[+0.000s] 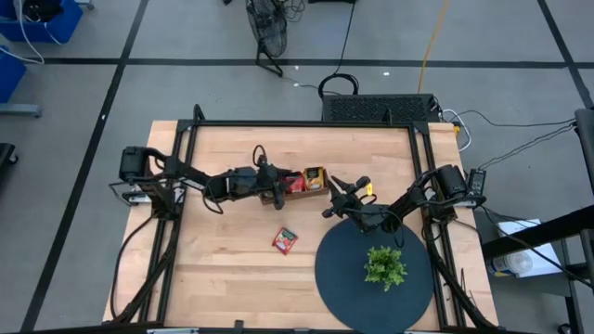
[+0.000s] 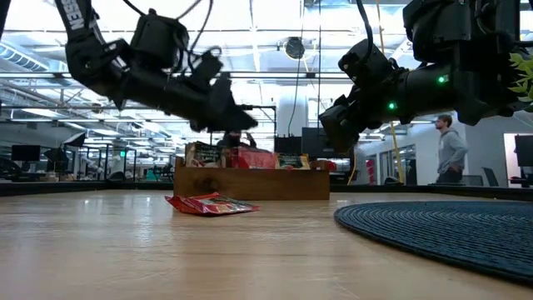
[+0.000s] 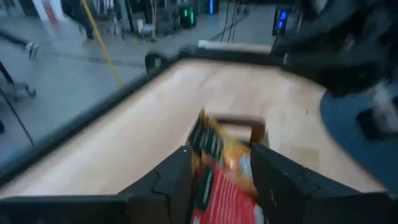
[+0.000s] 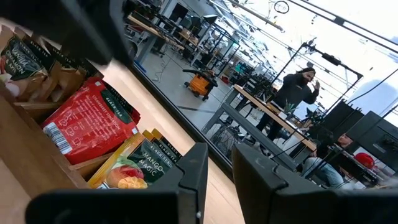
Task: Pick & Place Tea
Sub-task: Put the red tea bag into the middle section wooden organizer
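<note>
Your left gripper (image 1: 269, 179), jaws parted, hovers over the tray (image 1: 295, 195); loose red sachet (image 1: 285, 240) lies nearer it.

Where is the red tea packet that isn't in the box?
In the high view the loose red sachet lies flat on the bare wooden table, near its middle, in front of the wooden tray and just left of the round dark mat.

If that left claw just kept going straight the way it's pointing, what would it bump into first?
Most likely the tea sachets standing in the wooden tray: the left gripper points right at them, red and orange packets between its open fingers. How close they are is hard to judge.
</note>
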Controlling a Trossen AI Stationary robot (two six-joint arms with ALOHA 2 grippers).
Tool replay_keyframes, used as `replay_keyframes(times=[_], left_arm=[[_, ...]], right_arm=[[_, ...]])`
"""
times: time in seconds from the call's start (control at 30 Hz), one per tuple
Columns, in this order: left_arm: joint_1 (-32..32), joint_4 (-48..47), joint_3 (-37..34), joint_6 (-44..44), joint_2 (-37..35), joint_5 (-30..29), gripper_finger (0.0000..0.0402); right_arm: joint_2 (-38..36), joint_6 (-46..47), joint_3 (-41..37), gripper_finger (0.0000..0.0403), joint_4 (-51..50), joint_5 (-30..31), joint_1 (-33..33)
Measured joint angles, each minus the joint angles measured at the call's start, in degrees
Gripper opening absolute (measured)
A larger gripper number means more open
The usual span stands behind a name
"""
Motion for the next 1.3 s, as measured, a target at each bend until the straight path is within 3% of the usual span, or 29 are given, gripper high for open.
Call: replay_keyframes(times=[0.13, 0.2, 0.3, 0.43, 0.57, 0.7, 0.9, 1.3], left_arm=[[-0.9, -0.55, 0.04, 1.12, -3.39, -0.02, 0.0174], [-1.16, -5.46, 1.22, -0.05, -5.22, 0.08, 0.0166], [-1.45, -23.88, 7.71, -1.45, -7.66, 0.44, 0.0125], [-2.43, -52.56, 21.64, -1.66, -6.4, 0.6, 0.0028], [-2.82, -68.36, 32.1, -1.0, -1.7, 1.77, 0.0006], [-2.8, -73.12, 37.22, -0.01, 4.15, 5.18, 0.0004], [-2.5, -73.65, 40.83, 1.38, 11.26, 5.4, 0.0002], [-0.38, -75.71, 41.86, 1.54, 12.49, 5.25, 0.0001]], right_arm=[[0.0, -0.01, 0.01, 0.0061, -0.01, -0.01, 0.01], [0.0, 0.01, 0.01, 0.0061, -0.01, 0.01, 0.01], [0.0, 0.07, 0.01, 0.0061, -0.01, -0.01, 0.01], [0.0, 0.21, 0.01, 0.0061, 0.0, -0.08, -0.01], [0.0, 0.4, 0.01, 0.0061, 0.03, -0.08, -0.01], [-0.02, 0.43, 0.01, 0.0061, 0.03, -0.01, -0.01], [-0.02, 0.16, 0.01, 0.0061, -0.1, 0.08, -0.01], [-0.02, 0.05, 0.03, 0.0061, -0.08, 0.16, -0.01]])
